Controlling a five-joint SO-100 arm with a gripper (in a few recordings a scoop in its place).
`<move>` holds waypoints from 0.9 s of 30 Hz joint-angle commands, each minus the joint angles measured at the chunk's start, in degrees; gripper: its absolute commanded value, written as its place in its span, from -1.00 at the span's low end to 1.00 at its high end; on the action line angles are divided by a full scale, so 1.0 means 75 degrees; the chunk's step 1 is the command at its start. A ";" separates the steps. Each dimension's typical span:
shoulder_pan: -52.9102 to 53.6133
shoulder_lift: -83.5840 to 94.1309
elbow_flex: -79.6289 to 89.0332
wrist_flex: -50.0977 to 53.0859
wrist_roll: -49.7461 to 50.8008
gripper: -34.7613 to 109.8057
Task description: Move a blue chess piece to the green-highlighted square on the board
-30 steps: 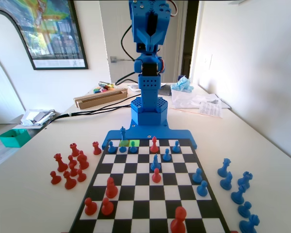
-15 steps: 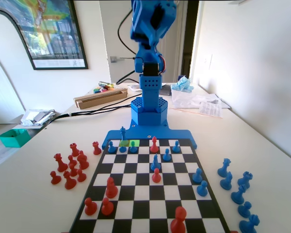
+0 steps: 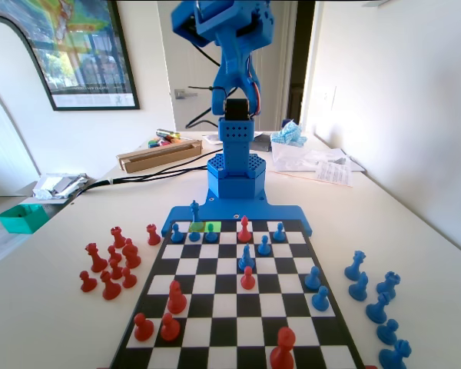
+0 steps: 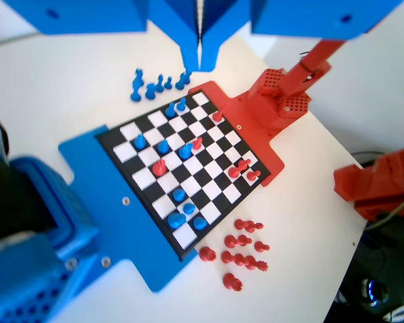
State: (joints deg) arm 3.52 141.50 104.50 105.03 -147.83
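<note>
A pale cream desk runs back to white walls. On the left wall in the fixed view hangs a dark-framed poster with bright green and yellow colours. Behind the desk stands a white door with a metal lever handle. At the desk's far end lie a flat cardboard box, some crumpled plastic and papers, and black cables. A green tray sits by the left edge. Daylight is soft and even, brighter on the right wall.
</note>
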 commanded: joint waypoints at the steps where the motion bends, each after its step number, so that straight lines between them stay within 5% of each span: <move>1: 0.0352 -0.0527 -0.0035 0.0176 -0.0715 -0.51; 17: 0.2437 -0.1629 0.1734 -0.0117 -0.2238 -0.51; 27: 0.3152 -0.3023 0.2027 -0.2062 -0.1629 -0.45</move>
State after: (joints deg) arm 25.05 120.15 119.00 94.04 -161.10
